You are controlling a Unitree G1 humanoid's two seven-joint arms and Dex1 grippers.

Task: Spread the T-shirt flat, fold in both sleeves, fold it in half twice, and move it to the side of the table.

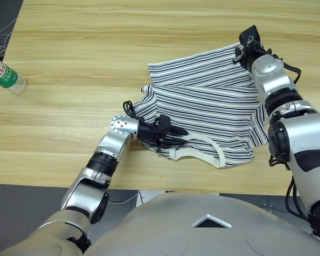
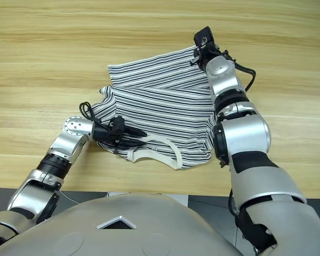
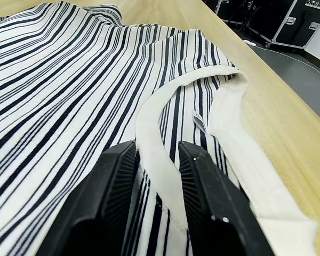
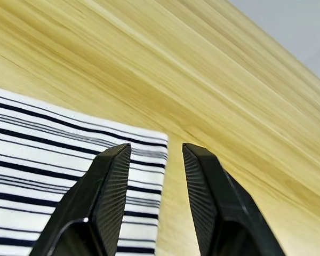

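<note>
Left wrist view: left gripper [image 3: 156, 145] jaws parted astride T-shirt collar [image 3: 148, 109]; right gripper [image 4: 156, 146] jaws parted.

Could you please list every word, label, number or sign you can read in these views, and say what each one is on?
Nothing here can be read with confidence.
Label on the bottle: too small to read.
Tag inside the T-shirt neckline: no legible print.
Stickers on the black cases: blurred, unreadable.
</note>
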